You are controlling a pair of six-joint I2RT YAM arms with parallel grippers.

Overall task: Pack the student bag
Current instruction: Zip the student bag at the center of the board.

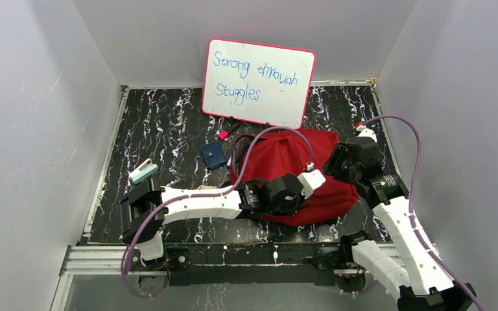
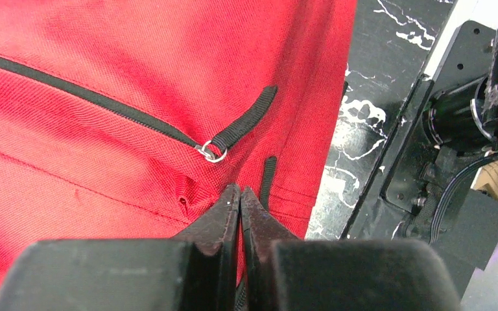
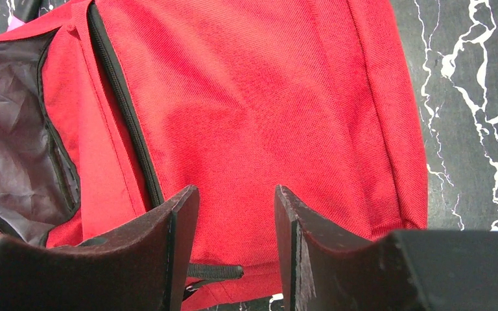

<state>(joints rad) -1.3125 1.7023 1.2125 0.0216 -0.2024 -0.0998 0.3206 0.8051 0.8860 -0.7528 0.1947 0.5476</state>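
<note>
Your black marbled table (image 1: 162,123) lies beneath both grippers, and the student bag (image 1: 279,159) rests on it directly under them, red cloth facing up.

Your left gripper (image 2: 240,192) is down on the near part of the bag. Its jaws are pressed fully together, tips against the red cloth, and you cannot make out anything pinched between them. Your right gripper (image 3: 237,194) hangs over the bag's right end with its jaws well apart. Only red cloth and a black strap show in the gap, and it grips nothing. Off to that gripper's left the bag's mouth gapes, showing grey lining (image 3: 13,129).

Beyond both grippers, past the bag, a whiteboard (image 1: 259,81) leans against the back wall. A small blue case (image 1: 213,155) lies just beside the bag, beyond and to the left of your left gripper.

Just ahead of the left fingertips a black zipper pull (image 2: 243,123) lies free on the cloth, hooked to a small metal ring (image 2: 213,153). A second short black tab (image 2: 269,178) sits just right of those tips.
</note>
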